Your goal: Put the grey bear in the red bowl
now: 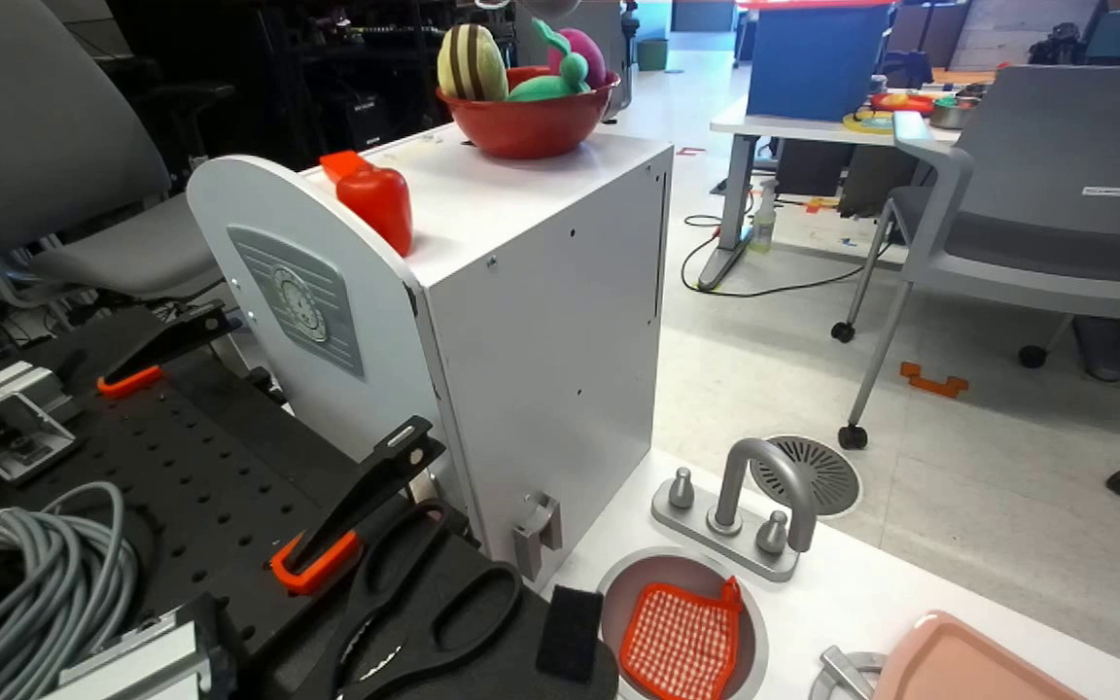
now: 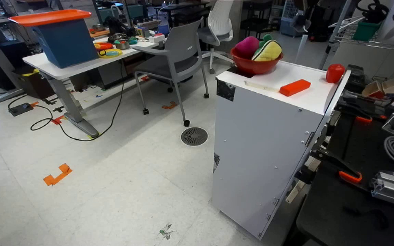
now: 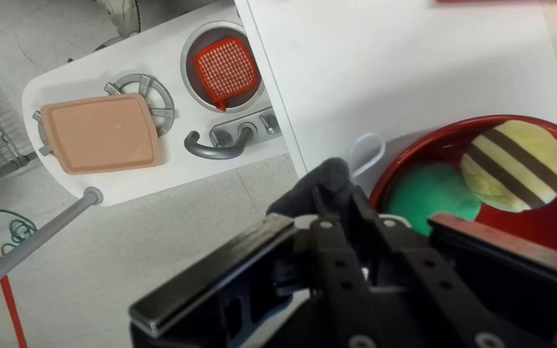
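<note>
Nearest of all, the gripper [image 3: 339, 195] looks clamped on the grey bear [image 3: 301, 192], which should be light, squashy and hardly slippery, best pinched across its thickest part

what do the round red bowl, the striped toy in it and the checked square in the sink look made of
The glossy round red bowl: probably plastic by its smooth sheen, possibly coated metal. The yellow-and-brown striped rounded plush toy: seemingly soft fabric, matte and mottled. The red-and-white checked cloth square: likely cotton, with a red bound edge and corner tab.
</note>
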`<state>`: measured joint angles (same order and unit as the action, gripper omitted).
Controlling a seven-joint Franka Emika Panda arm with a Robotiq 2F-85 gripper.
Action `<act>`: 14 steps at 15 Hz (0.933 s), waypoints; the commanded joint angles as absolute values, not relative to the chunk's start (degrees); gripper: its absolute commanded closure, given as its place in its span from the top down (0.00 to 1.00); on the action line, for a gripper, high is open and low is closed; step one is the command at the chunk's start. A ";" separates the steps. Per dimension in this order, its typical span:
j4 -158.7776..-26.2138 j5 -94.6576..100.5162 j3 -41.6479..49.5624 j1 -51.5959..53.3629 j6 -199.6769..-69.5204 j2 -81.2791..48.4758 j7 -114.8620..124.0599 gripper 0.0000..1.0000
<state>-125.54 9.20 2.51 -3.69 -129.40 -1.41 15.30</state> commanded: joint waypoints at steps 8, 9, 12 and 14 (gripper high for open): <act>-124.51 5.68 2.36 -2.29 -130.82 -1.51 10.31 0.03; -124.25 5.60 2.39 -2.30 -130.55 -1.56 9.94 0.03; -122.60 2.54 2.73 -2.76 -129.71 -2.55 6.92 0.03; -121.35 1.22 2.94 -3.01 -128.72 -3.61 5.88 0.03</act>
